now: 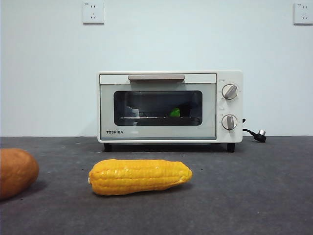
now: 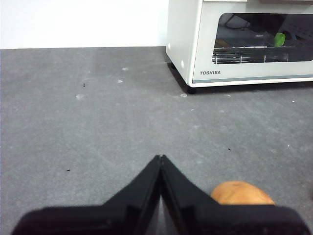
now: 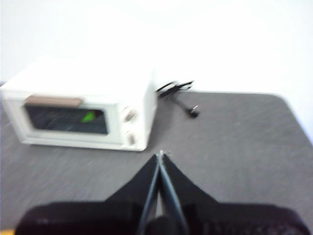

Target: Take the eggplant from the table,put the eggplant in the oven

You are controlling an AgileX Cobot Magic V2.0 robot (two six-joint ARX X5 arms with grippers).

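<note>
The cream-white oven (image 1: 168, 106) stands at the back of the dark grey table (image 1: 244, 196) with its glass door closed. Behind the glass, a bright green stem cap marks the eggplant (image 1: 175, 112) lying on the wire rack; its dark body is hard to make out. The same green shows through the door in the left wrist view as the eggplant (image 2: 279, 39) and in the right wrist view as the eggplant (image 3: 89, 116). My left gripper (image 2: 161, 157) is shut and empty, above the table left of the oven (image 2: 244, 41). My right gripper (image 3: 160, 155) is shut and empty, raised in front of the oven (image 3: 78, 110).
A yellow corn cob (image 1: 140, 176) lies on the table in front of the oven. A rounded orange-brown vegetable (image 1: 14, 172) sits at the left edge, also close to my left gripper as the orange-brown vegetable (image 2: 242, 193). The oven's black power cord (image 1: 255, 133) trails to the right.
</note>
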